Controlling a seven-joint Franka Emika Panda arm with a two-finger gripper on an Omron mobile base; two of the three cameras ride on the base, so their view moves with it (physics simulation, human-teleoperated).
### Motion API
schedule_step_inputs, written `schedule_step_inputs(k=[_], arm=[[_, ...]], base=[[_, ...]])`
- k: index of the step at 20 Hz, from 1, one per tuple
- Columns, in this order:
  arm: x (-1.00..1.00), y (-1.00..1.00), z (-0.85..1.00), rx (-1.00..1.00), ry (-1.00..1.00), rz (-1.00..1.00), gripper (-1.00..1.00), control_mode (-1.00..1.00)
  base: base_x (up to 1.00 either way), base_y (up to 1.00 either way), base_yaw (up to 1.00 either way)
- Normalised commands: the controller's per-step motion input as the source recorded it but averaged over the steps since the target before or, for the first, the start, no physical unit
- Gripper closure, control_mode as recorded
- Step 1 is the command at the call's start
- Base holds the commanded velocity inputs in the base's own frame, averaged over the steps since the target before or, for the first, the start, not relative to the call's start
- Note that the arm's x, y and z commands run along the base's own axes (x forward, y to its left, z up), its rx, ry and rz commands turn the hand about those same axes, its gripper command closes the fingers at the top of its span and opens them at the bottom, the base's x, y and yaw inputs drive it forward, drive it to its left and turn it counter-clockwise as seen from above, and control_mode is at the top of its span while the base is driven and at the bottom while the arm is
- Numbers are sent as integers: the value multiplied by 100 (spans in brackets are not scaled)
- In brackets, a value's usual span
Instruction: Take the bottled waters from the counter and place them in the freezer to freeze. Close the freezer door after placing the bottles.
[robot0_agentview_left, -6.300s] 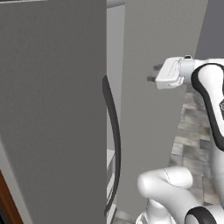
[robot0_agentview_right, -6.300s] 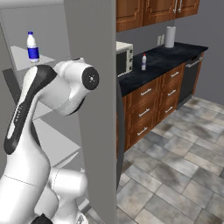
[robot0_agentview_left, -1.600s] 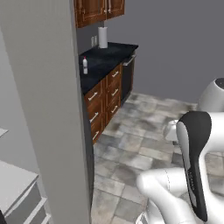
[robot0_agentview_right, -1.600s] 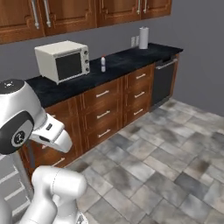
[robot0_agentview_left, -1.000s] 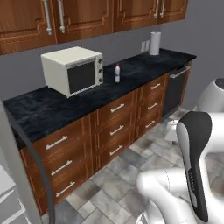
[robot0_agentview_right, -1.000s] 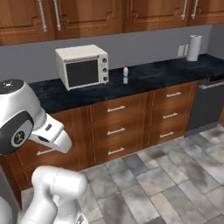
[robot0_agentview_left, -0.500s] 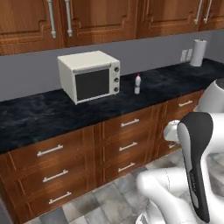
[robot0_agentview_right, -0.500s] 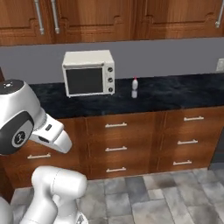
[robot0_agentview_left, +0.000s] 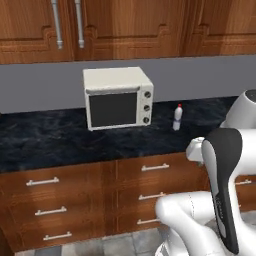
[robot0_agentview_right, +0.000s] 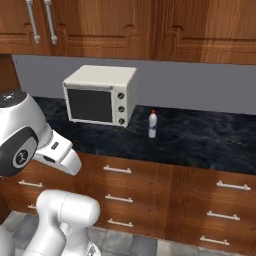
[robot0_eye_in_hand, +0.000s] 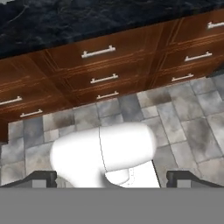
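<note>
- Since half a second ago both base views have swung further along the counter (robot0_agentview_left: 60, 140): the cream toaster oven (robot0_agentview_left: 118, 97) now faces the cameras nearly square-on, and the paper towel roll seen earlier has left the frame. That is the cameras turning, not the things moving.
- Red-capped water bottle (robot0_agentview_left: 177, 117) stands upright on the counter, just beside the toaster oven's knob side and apart from it; in the right base view it shows at (robot0_agentview_right: 153, 124).
- Its label is a pale band; no writing can be read at this size.
- Gripper (robot0_eye_in_hand: 111, 180) shows in the hand view as two dark fingertips (robot0_eye_in_hand: 39, 179) low at either edge, set wide apart with nothing between them.
- Hand points down at the grey tiled floor (robot0_eye_in_hand: 183, 127); ahead of it lie the brown drawers (robot0_eye_in_hand: 98, 54) with silver bar handles, and the counter edge beyond them.
- Bottle is on the worktop well above and beyond the hand.
- Drawers and the wooden wall cupboards (robot0_agentview_right: 150, 25) are all closed, so their contents are hidden.
- Cupboard tops are cut off by the frame; the oven's dark glass door shows nothing inside.
</note>
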Motion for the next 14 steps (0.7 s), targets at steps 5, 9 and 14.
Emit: schedule_step_inputs(k=[5, 9, 14], arm=[[0, 0, 0, 0, 0, 0, -100, 100], [0, 0, 0, 0, 0, 0, -100, 100], [0, 0, 0, 0, 0, 0, -100, 100]], base=[[40, -89, 40], [22, -44, -5], [18, 23, -19]])
